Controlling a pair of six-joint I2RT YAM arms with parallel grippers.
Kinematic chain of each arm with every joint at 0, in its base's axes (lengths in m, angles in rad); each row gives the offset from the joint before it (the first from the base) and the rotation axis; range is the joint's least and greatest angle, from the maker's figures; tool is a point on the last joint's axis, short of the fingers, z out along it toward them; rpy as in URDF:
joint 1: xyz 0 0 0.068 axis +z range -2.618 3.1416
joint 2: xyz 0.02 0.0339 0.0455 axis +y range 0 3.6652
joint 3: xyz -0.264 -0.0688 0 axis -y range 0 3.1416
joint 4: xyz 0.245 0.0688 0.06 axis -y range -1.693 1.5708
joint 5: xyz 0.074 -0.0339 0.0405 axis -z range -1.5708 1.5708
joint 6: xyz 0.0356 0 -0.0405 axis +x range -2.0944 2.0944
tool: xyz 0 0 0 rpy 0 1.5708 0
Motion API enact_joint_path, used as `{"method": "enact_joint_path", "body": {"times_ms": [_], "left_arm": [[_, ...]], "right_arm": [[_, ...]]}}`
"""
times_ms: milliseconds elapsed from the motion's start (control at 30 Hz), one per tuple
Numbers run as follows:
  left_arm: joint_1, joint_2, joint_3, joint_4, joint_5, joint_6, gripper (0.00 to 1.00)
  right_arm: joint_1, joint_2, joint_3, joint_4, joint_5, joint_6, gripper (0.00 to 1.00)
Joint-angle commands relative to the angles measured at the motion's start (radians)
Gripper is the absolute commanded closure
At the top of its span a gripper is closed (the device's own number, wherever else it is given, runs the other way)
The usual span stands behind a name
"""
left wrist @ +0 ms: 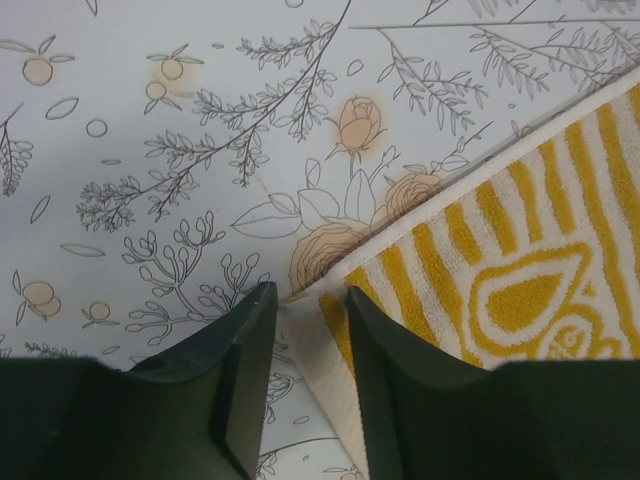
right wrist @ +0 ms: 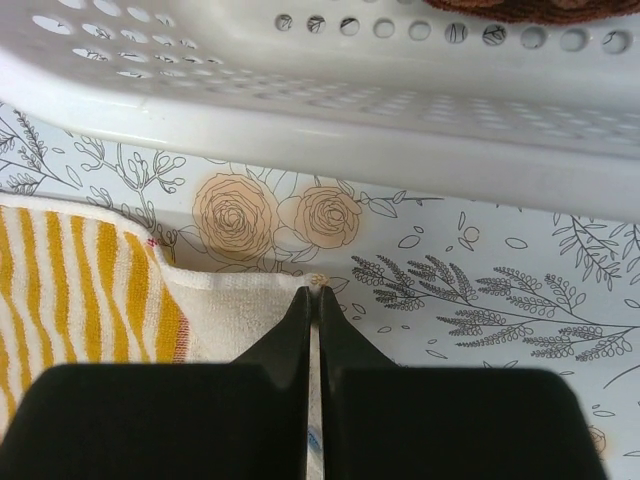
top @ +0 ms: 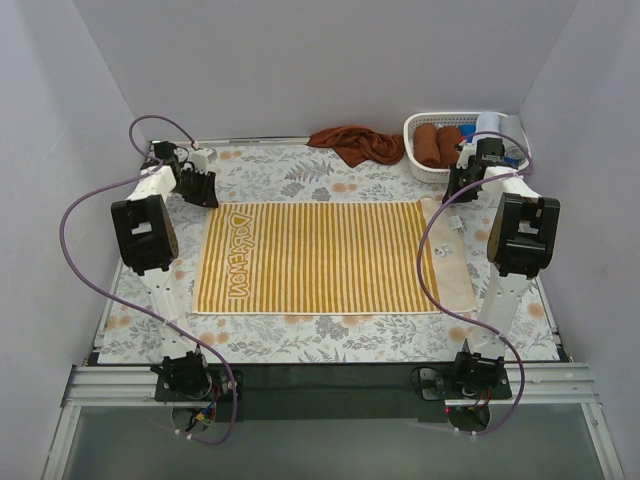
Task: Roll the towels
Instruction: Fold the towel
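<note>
Counted two towels on the flower-printed table (top: 300, 335); found one mustard-striped towel (top: 320, 255) spread flat at the middle, with one line of yellow lettering along its left end and one plain cream strip along its right end; found one rust-brown towel (top: 350, 143) heaped in loose folds at the far edge, right beside one white perforated basket (top: 420, 172) and well apart from the mustard-striped towel; counted two rust-brown rolls (top: 428, 145) side by side inside that basket, plus something blue and white further right in it, too hidden to name; counted two arms, one reaching to each far corner of the mustard-striped towel; saw the left gripper (left wrist: 310, 292) low at the far-left corner, its two dark fingers (left wrist: 240, 380) a narrow gap apart and closing about the white hem there, with cloth between the still-open jaws; saw the right gripper (right wrist: 314, 292) low at the far-right corner, just short of the basket's near wall, jaws pressed together with only a hairline between, tips resting at the corner of the cream strip; could not tell whether any cloth was caught between those jaws.
</note>
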Motion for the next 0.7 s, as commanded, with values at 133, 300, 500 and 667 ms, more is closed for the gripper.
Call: {"method": "enact_joint_path", "body": {"times_ms": [133,300,500,667], "left_arm": [[-0.005,-0.040,-0.043,-0.032,-0.070,0.004,0.95],[-0.003,-0.015,0.131,-0.044,0.014,-0.033,1.00],[-0.002,-0.009,0.167,-0.050,0.025,-0.037,1.00],[0.007,-0.057,0.130,-0.026,0.091,-0.043,1.00]], "right_arm": [[0.004,-0.062,0.010,-0.025,-0.014,-0.026,0.99],[-0.001,-0.102,0.076,-0.033,0.024,-0.063,0.99],[-0.007,-0.105,0.100,-0.034,0.027,-0.065,0.99],[-0.039,-0.140,0.128,-0.037,-0.002,-0.046,0.99]]}}
